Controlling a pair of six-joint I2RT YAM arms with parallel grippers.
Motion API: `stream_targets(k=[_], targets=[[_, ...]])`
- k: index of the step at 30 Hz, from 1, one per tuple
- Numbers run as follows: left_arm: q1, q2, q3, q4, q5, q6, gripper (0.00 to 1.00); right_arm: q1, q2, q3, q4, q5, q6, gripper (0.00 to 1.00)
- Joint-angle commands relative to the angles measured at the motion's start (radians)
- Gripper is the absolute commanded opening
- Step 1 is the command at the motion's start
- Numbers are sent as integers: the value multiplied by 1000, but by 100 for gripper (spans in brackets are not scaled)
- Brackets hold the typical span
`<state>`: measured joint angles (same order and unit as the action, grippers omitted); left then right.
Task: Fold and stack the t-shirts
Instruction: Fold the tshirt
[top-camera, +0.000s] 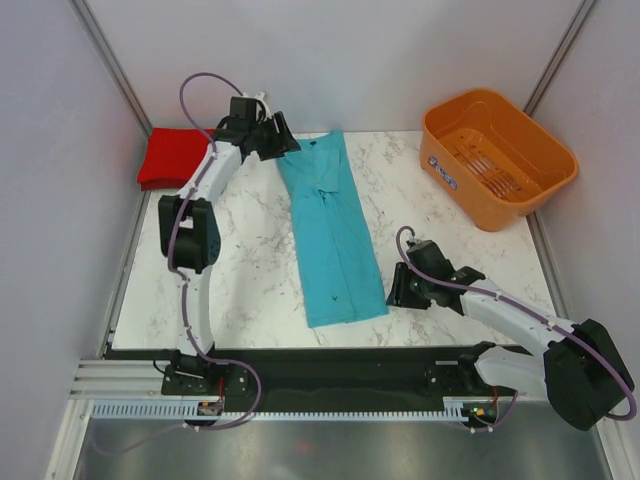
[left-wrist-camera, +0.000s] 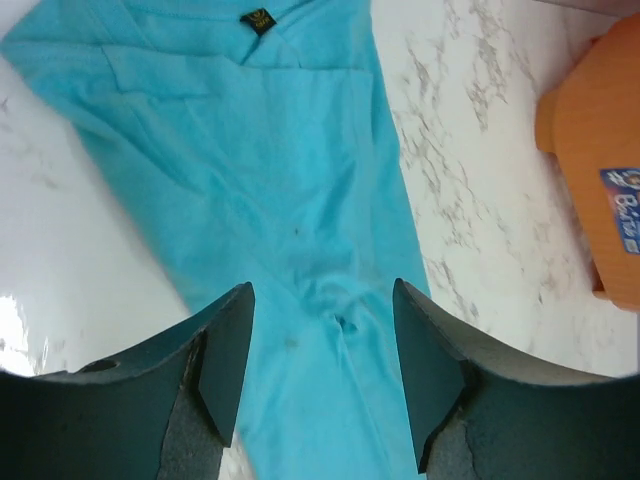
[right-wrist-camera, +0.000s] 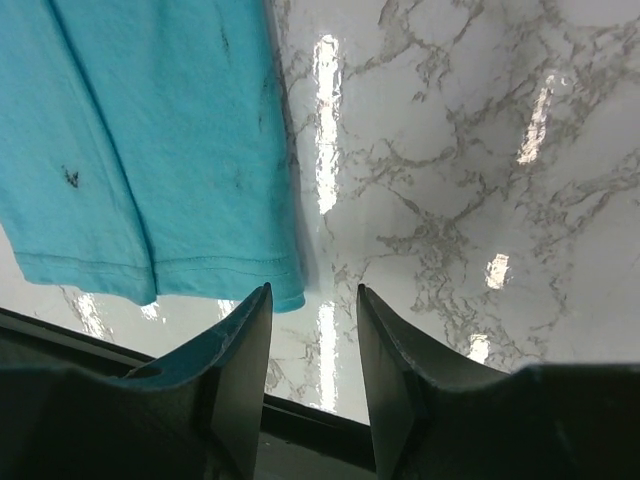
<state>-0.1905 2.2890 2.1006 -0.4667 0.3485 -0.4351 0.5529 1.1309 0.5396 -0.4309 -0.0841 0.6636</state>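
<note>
Beneath the left pincer (left-wrist-camera: 322, 300) lies the teal t-shirt (left-wrist-camera: 260, 170).

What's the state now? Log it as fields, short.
teal shirt: folded into a long strip, flat mid-table, collar at the far end
red shirt: folded, far-left corner
basket: far-right corner
left fingers: open, above teal shirt near collar end, holding nothing
right fingers: open, by teal shirt's near hem, holding nothing
stacked: not yet

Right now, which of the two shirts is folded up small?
The red t-shirt, a compact bundle in the far-left corner; the teal t-shirt lies in a long strip.
</note>
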Motion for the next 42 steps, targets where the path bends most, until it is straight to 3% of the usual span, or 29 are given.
stream_targets(k=[1, 2, 3, 5, 9, 12, 17, 20, 24, 29, 38, 42], targets=[[5, -225, -248, 7, -22, 7, 65, 4, -22, 19, 4, -3, -33, 47], [5, -262, -249, 8, -11, 7, 65, 4, -23, 16, 15, -17, -38, 47], [-1, -298, -389, 10, 7, -38, 64, 4, -26, 14, 27, -31, -42, 47], [-23, -400, -524, 10, 60, -54, 61, 4, -19, 16, 41, -34, -55, 47], [-140, -581, -935, 10, -11, -116, 61, 4, 21, 26, 67, -74, -71, 47], [-202, -713, -1132, 19, -34, -193, 61, 4, 52, 30, 77, -98, -87, 46], [-299, -917, -1318, 34, -71, -336, 61, 4, 30, 2, 95, -123, -94, 45], [-349, -1014, -1431, 34, -71, -337, 61, 4, 29, -12, 104, -146, -94, 44], [-380, -1047, -1534, 34, -71, -337, 61, 4, 33, -32, 126, -149, -91, 42], [-435, -981, -1553, 34, -71, -337, 61, 4, 55, -56, 153, -149, -85, 40], [-510, -912, -1533, 34, -71, -337, 61, 4, 52, -84, 176, -141, -81, 19], [-515, -886, -1535, 34, -71, -337, 61, 4, 47, -92, 179, -143, -81, 5]])
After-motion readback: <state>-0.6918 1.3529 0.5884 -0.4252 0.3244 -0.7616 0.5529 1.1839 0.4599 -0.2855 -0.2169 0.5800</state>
